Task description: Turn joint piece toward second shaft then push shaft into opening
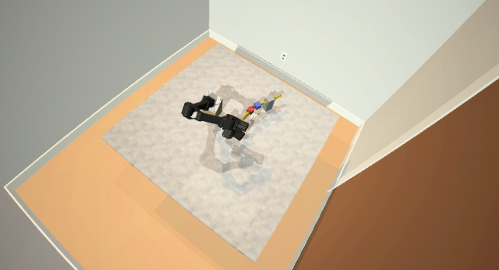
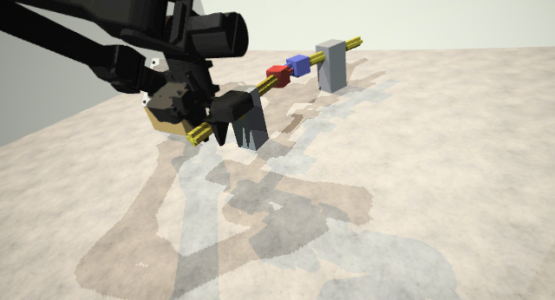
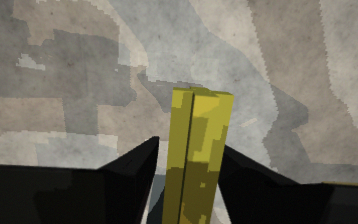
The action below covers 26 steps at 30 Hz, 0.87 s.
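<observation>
The second shaft (image 1: 245, 115) (image 2: 199, 133) (image 3: 200, 130) is yellow and runs through the near grey block (image 2: 257, 133). Its far end meets the red joint piece (image 1: 250, 109) (image 2: 277, 76); how deep it sits inside is hidden. The red piece is hinged to a blue piece (image 1: 257, 104) (image 2: 298, 66) on the fixed yellow shaft (image 1: 277, 96) (image 2: 353, 43), which the far grey block (image 1: 269, 103) (image 2: 334, 68) holds. My gripper (image 2: 213, 140) (image 3: 185, 144) is open around the second shaft, close to the near block, with a gap only between the left finger and the shaft.
The arm (image 1: 210, 119) (image 2: 143, 27) reaches over the near block from its base at the left and hides part of that block. A mottled pale mat (image 1: 187, 192) (image 2: 434, 161) lies under everything, with arm shadows across it. Walls stand beyond the mat.
</observation>
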Motion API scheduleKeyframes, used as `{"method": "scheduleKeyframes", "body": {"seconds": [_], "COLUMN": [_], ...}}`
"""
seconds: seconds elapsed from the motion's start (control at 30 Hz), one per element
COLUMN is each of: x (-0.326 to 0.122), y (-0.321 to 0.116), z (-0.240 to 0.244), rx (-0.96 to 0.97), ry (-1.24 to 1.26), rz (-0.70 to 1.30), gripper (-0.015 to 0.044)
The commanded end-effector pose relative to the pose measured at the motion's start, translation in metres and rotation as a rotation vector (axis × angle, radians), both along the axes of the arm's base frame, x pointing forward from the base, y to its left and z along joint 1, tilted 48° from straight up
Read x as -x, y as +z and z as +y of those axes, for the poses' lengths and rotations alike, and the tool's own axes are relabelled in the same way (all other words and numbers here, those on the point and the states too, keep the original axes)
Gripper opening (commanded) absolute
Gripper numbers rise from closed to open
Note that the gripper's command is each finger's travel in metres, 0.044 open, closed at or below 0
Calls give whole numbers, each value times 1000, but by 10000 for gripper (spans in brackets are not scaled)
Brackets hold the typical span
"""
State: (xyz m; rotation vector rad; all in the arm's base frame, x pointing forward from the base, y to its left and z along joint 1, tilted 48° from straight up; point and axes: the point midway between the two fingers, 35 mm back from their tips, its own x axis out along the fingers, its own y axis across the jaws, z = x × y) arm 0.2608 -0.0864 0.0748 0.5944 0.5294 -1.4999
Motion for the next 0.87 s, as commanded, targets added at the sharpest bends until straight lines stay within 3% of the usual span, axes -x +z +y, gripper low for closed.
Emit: {"method": "scheduleKeyframes", "body": {"seconds": [0.0,0.2,0.83], "x": [0,0,0], "y": [0,0,19], "z": [0,0,22], "rx": [0,0,-14], "ry": [1,1,1], "rz": [1,1,3], "gripper": [277,434,440]}}
